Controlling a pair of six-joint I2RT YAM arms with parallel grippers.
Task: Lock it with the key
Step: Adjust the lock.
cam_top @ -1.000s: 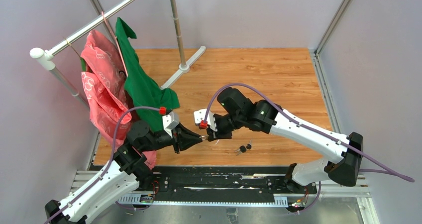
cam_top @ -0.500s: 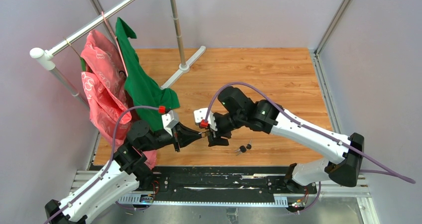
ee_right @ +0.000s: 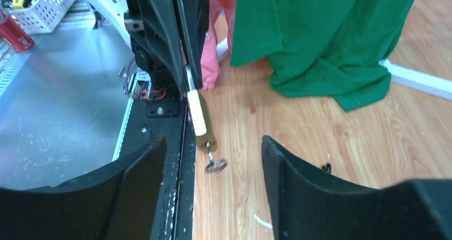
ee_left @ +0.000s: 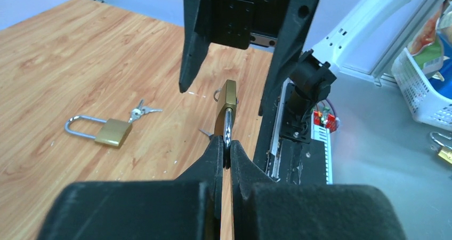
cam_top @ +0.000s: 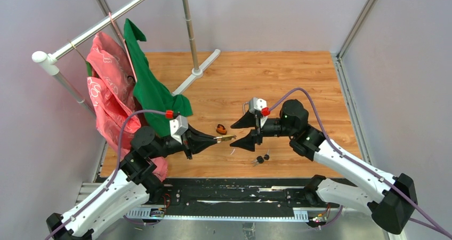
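Observation:
A brass padlock [cam_top: 227,138] juts out level from my left gripper [cam_top: 214,140], which is shut on its silver shackle [ee_left: 227,127]. In the left wrist view the padlock [ee_left: 229,102] points at the right gripper. The key [ee_right: 210,153] is stuck in the lock's bottom end, with its ring [ee_right: 216,166] dangling free. My right gripper [cam_top: 241,133] stands open a short way to the right of the padlock [ee_right: 199,118], its fingers [ee_right: 143,170] spread on either side of the key end and touching nothing.
A second brass padlock [ee_left: 111,132] with keys [ee_left: 140,111] lies on the wooden table [cam_top: 298,80]. Black-headed keys [cam_top: 260,158] lie near the front edge. Green [cam_top: 152,90] and pink [cam_top: 109,96] garments hang from a rack at the left. A white basket [ee_left: 421,85] sits off the table.
The right gripper has opened wide, let go of the key end and drawn back to the right. The left gripper has closed tighter on the shackle and still holds the padlock out.

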